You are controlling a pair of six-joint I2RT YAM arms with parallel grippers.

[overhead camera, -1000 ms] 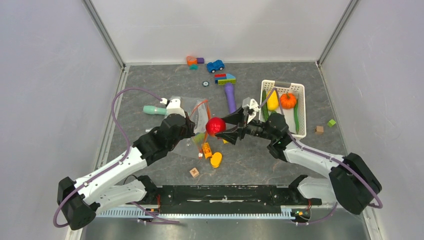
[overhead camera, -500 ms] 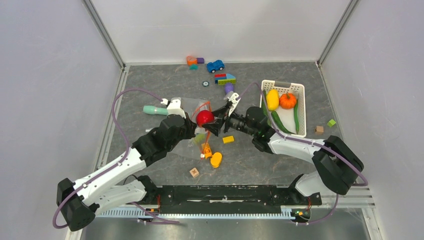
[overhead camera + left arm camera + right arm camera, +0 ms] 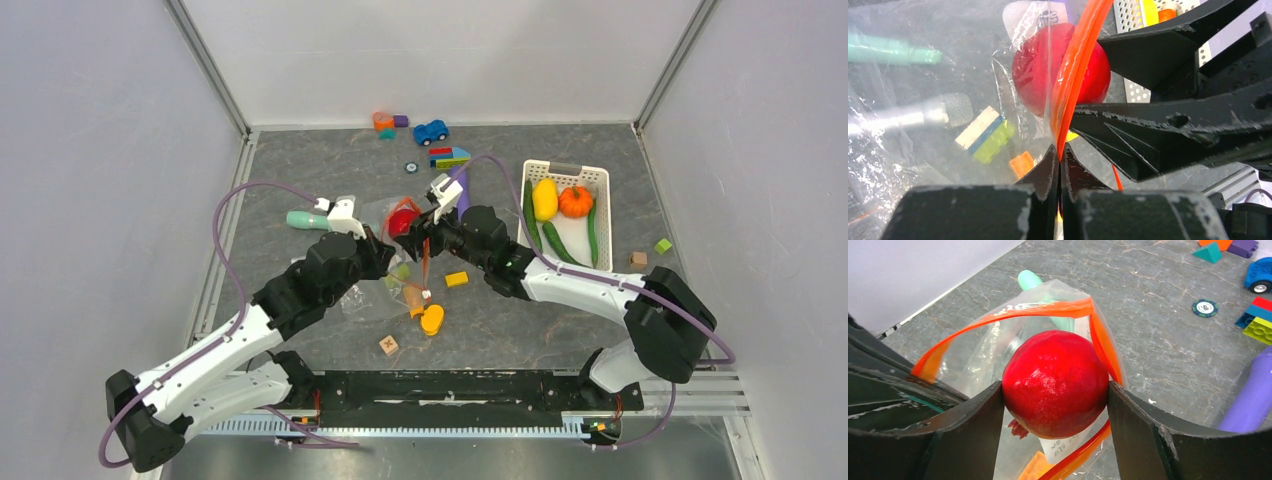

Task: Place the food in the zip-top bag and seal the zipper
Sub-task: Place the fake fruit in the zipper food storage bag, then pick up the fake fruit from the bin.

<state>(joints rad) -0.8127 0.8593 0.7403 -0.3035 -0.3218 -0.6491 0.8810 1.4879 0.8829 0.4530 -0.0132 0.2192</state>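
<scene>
The task is in its early part. The left claw (image 3: 1059,152) is pinched together on the zipper (image 3: 1048,309), holding up one edge of the zip-top bag (image 3: 983,347) so that the orange-red strip bows into an open loop. The right claw (image 3: 1054,395) is clamped on the red fruit (image 3: 1055,382), one finger on each side, and holds it right at that mouth. In the left wrist view the strip crosses the front of the fruit, part of it behind clear plastic and part outside, so I judge it about halfway in and not yet released.

The other food is well apart on the right of the tabletop (image 3: 600,300). The yellow squash (image 3: 544,198), the orange pumpkin (image 3: 575,201) and the long green cucumbers (image 3: 592,232) lie in the white slotted basket (image 3: 566,166). Blocks and a teal tool show through the plastic; whether they are in the bag or under it I cannot tell.

Left to do: drop the fruit, bring over each basket piece, then press the zipper closed along its length.
</scene>
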